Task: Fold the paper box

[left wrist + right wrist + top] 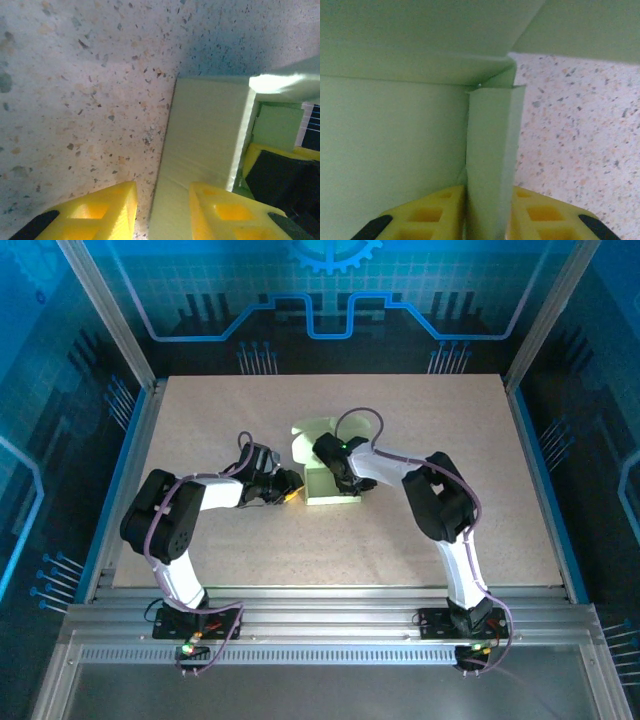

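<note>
The paper box (331,496) is pale green card, partly folded, and sits mid-table with a flap (312,435) standing up behind it. My left gripper (292,494) is low at its left side. In the left wrist view this gripper (162,212) is open astride the box's outer wall (207,140); a strip of table shows beside one finger. My right gripper (344,482) reaches into the box from the right. Its jaws (489,212) stand slightly apart around an upright corner flap (492,150), beside the inner wall (395,150).
The speckled beige table (450,440) stretches wide on all sides of the box. Aluminium rails (320,625) carry both arm bases at the near edge. Blue panels and frame posts (110,320) close in the back and sides.
</note>
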Controlling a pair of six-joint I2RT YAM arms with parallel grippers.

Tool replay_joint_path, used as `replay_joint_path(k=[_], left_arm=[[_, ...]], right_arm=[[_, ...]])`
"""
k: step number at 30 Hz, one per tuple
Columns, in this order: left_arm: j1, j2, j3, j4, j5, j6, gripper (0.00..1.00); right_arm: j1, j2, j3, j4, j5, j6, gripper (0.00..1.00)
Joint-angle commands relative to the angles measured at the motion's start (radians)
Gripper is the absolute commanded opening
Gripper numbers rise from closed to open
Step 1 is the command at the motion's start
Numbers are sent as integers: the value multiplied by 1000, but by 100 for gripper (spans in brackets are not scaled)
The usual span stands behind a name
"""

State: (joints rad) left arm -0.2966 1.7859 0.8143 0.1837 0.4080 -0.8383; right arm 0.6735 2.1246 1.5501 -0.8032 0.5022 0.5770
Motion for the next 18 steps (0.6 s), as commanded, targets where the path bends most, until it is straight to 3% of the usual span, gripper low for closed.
replay_joint_path(k=[1, 7, 10, 14, 18], left_arm=[[-3, -28, -4, -28, -12, 8, 34], [-3, -43, -3, -39, -15, 15, 34], [-3, -44, -3, -42, -15, 16, 34], [-3, -43, 0, -43, -15, 16, 34], [-3, -39, 4, -43, -15, 17, 34]], right_arm=[[-2, -56, -5, -37, -61, -18, 29], [-12, -97, -16, -38, -52, -14, 42], [-15, -109, -23, -30, -57, -11, 43], [-23, -108, -25, -34, -66, -7, 33], [-29, -78, -27, -45, -82, -12, 30]])
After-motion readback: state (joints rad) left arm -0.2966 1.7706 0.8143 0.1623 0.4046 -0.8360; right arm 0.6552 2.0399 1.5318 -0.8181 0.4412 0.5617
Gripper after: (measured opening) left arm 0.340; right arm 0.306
